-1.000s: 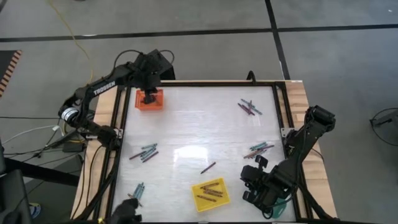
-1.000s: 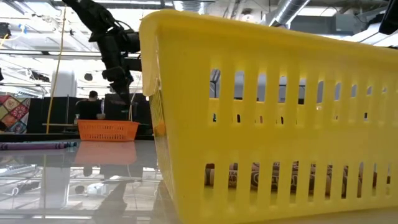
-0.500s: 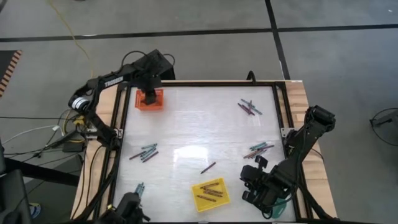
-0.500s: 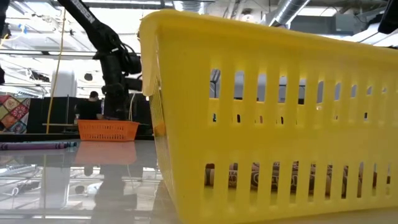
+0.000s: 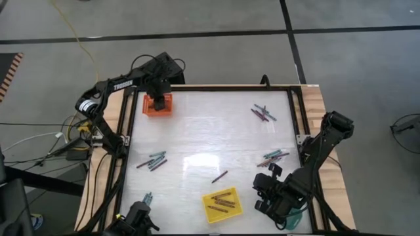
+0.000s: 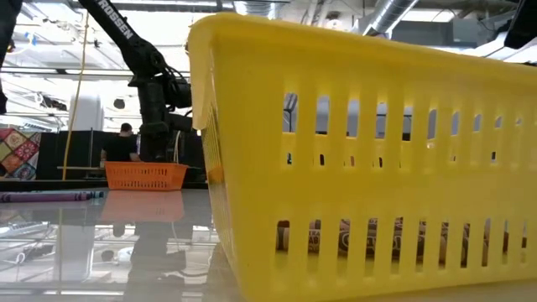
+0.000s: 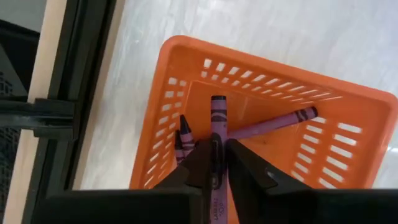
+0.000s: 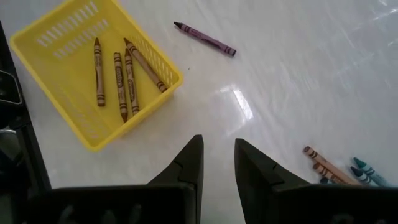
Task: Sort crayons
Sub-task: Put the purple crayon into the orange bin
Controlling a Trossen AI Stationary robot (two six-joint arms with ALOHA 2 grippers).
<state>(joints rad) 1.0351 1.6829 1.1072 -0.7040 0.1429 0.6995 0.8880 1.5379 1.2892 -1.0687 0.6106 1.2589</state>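
Loose crayons (image 5: 151, 160) lie scattered in clusters; brown ones (image 8: 123, 70) fill yellow tray (image 8: 43, 38).

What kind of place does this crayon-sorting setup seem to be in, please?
Probably a large lab or industrial workshop: exposed ceiling ducts, a grey floor marked with dark tape lines, loose cables beside the framed table.

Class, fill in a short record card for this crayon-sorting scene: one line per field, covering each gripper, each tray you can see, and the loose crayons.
left gripper: over the orange tray, a purple crayon between its fingers
right gripper: open, empty, near the yellow tray
orange tray contents: purple crayons
yellow tray contents: four brown crayons
loose crayons: one purple alone; several small groups on the table
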